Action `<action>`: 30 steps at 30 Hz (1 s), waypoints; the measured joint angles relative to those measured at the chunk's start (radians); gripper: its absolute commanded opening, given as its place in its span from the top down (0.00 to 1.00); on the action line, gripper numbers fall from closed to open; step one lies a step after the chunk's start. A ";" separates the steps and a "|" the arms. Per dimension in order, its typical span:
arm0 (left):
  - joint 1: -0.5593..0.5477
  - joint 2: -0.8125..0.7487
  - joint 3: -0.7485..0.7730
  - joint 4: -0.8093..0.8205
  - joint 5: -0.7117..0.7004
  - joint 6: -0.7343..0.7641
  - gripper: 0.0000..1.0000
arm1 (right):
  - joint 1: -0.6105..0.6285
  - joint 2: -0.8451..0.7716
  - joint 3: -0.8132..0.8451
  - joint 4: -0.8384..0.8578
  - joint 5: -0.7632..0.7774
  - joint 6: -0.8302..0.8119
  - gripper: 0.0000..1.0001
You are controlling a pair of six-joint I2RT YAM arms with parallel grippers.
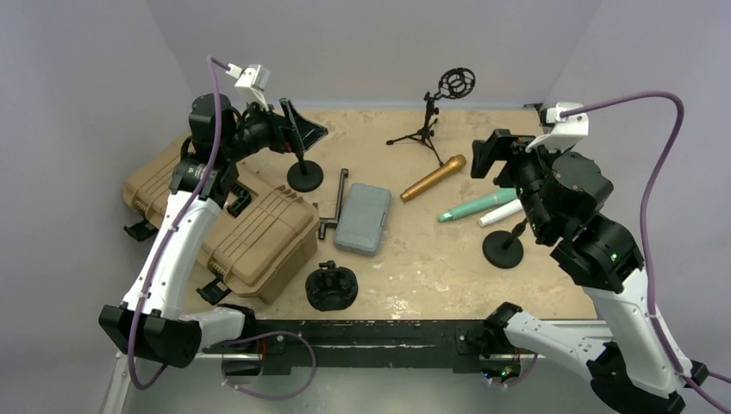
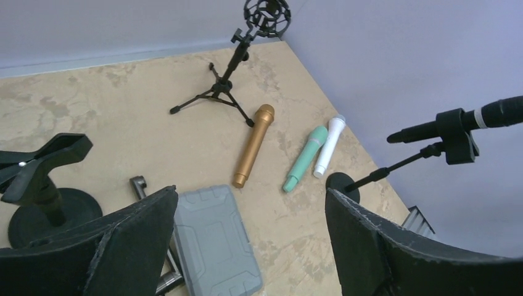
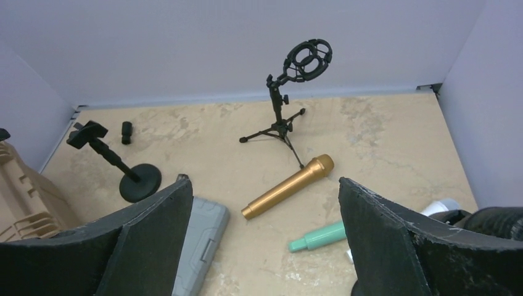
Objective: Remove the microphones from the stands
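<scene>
Four microphones are counted: gold microphone (image 1: 433, 178), green microphone (image 1: 477, 206), white microphone (image 1: 500, 213), black microphone (image 2: 493, 113); three stands: far stand (image 1: 427, 119), left stand (image 1: 304, 176), right stand (image 1: 503, 248); two cases: tan case (image 1: 233, 220), grey case (image 1: 363, 217)

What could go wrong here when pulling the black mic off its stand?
The black microphone sits clipped on a thin angled stand with a small round base; pulling unbraced may tip it. The green microphone and white microphone lie loose beside that base and could get knocked.
</scene>
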 measured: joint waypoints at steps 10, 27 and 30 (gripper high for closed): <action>-0.198 -0.036 -0.086 0.120 0.031 -0.016 0.08 | 0.000 -0.037 0.077 -0.126 0.154 0.060 0.17; -0.946 0.450 -0.011 0.580 -0.580 0.081 0.02 | 0.000 -0.122 0.121 -0.137 0.073 0.144 0.20; -1.012 0.590 0.074 0.604 -0.684 0.108 0.00 | 0.000 -0.149 0.133 -0.135 0.073 0.164 0.21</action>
